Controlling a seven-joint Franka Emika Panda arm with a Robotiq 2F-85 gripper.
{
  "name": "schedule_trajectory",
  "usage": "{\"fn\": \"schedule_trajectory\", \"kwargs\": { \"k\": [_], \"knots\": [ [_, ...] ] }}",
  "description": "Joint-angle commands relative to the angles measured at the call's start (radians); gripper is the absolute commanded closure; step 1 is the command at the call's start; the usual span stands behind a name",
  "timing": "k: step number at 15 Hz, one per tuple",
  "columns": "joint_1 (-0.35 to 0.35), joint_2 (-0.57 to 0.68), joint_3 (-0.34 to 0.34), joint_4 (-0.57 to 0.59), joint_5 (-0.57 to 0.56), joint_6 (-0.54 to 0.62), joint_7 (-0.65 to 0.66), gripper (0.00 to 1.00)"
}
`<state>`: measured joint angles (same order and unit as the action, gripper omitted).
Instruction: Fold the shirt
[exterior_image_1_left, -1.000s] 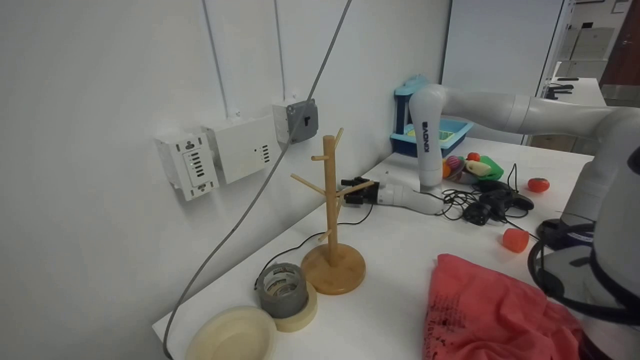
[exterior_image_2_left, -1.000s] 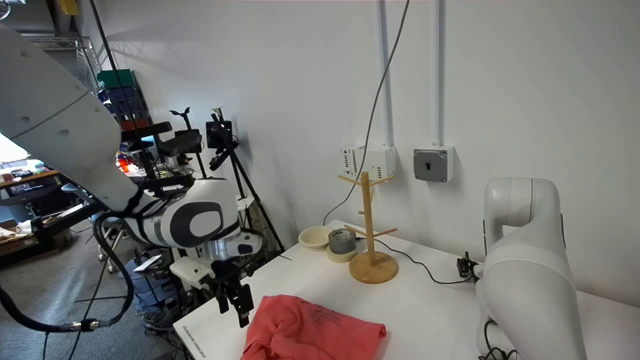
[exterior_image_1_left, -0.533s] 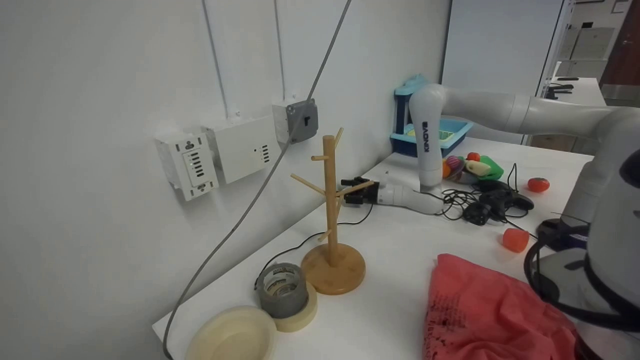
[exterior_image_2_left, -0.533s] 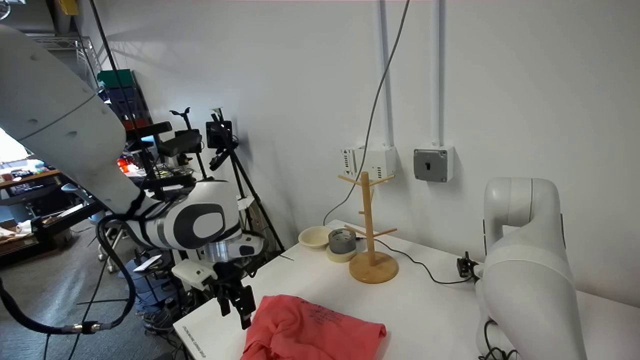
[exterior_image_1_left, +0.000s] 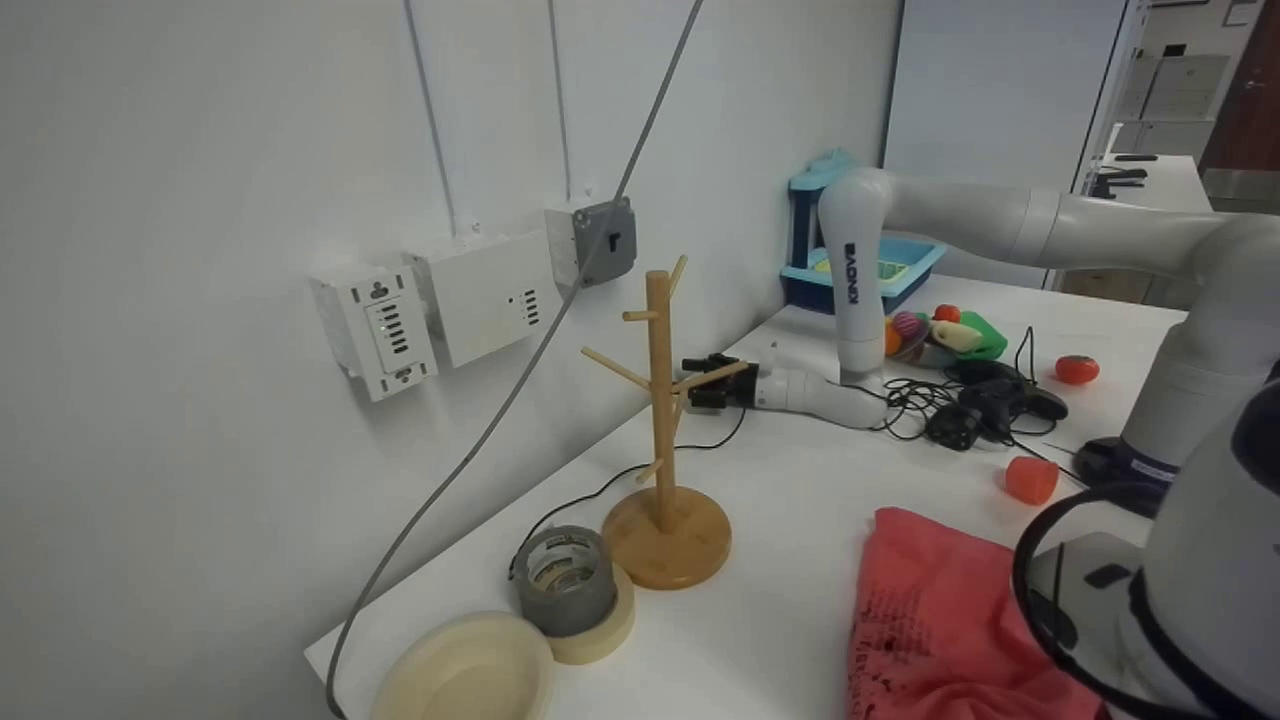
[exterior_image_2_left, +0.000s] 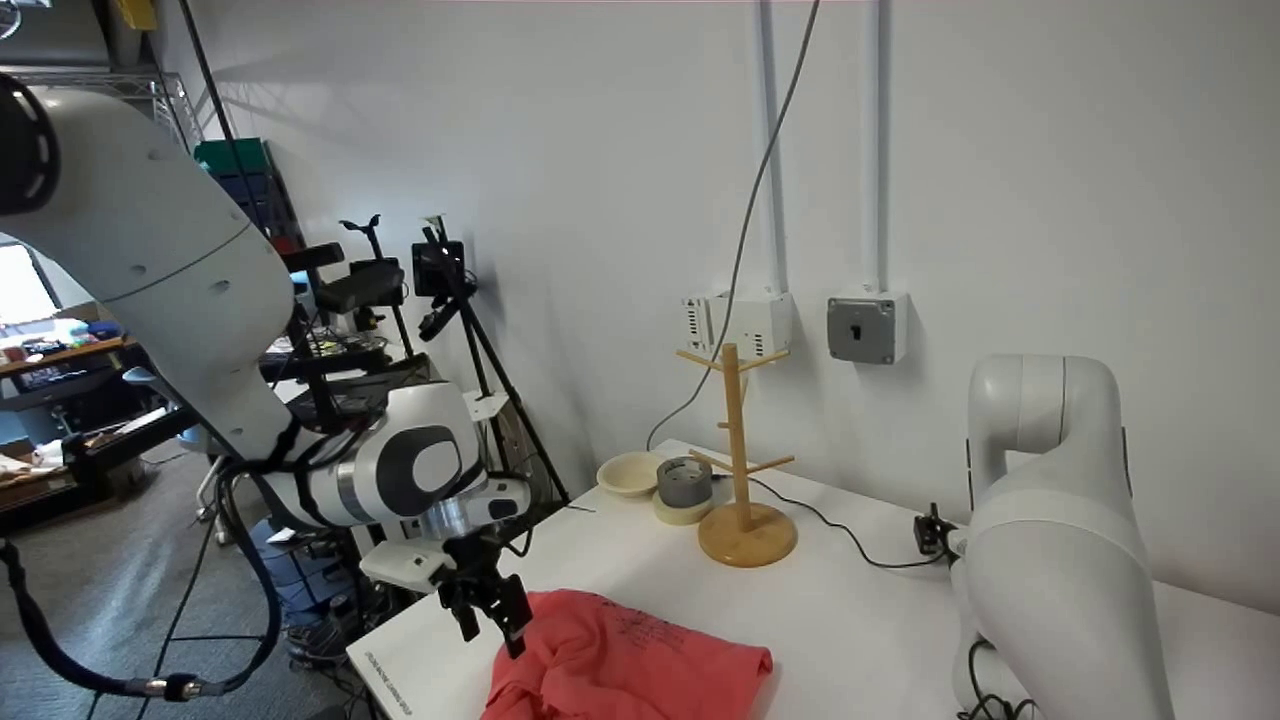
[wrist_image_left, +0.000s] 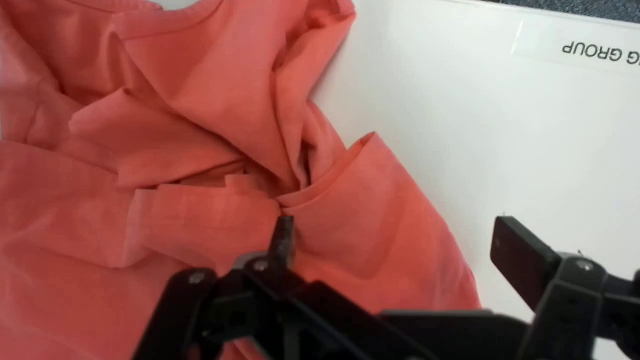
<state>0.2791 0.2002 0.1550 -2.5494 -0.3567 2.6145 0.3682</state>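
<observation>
Shirt is on the smooth white bench, loosely bunched. Soft coral-red cloth, matte, deep creases, overlapping folds. Dark print on it in both exterior views, too small to read. Wrist view: curved stitched band up top, pointed flap near the cloth's edge.

Fingers: black, angular, spread wide apart. In the wrist view one overlaps the cloth, the other sits against white bench top, shirt edge visible in the gap. In an exterior view they overlap the shirt's edge; can't tell if they touch it.

Also on the bench: wooden peg stand, upright, smooth pole on a flat round disc, thin dowels angled out. Just beside its base, thick gray tape roll stacked on a tan roll. Next to those, shallow round beige bowl. Second arm: pale gray, rounded tubular links, KINOVA lettering. Small red-orange object, rounded sides, near the shirt.
</observation>
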Motion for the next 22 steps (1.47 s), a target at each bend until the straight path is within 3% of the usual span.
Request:
{"fn": "schedule_trajectory", "kwargs": {
  "k": [1,11,14,15,17,18,22],
  "knots": [
    [0.018,0.076,-0.026,0.045,-0.020,0.057,0.021,0.00],
    [0.061,0.202,-0.054,0.091,0.026,0.097,-0.002,0.00],
    [0.064,0.215,-0.053,0.097,0.048,0.098,-0.013,0.04],
    [0.062,0.217,-0.053,0.099,0.055,0.097,-0.016,0.08],
    [0.059,0.221,-0.054,0.102,0.070,0.097,-0.021,0.32],
    [0.058,0.223,-0.054,0.104,0.077,0.097,-0.022,0.33],
    [0.051,0.220,-0.053,0.108,0.107,0.100,-0.031,0.65]
  ]
}}
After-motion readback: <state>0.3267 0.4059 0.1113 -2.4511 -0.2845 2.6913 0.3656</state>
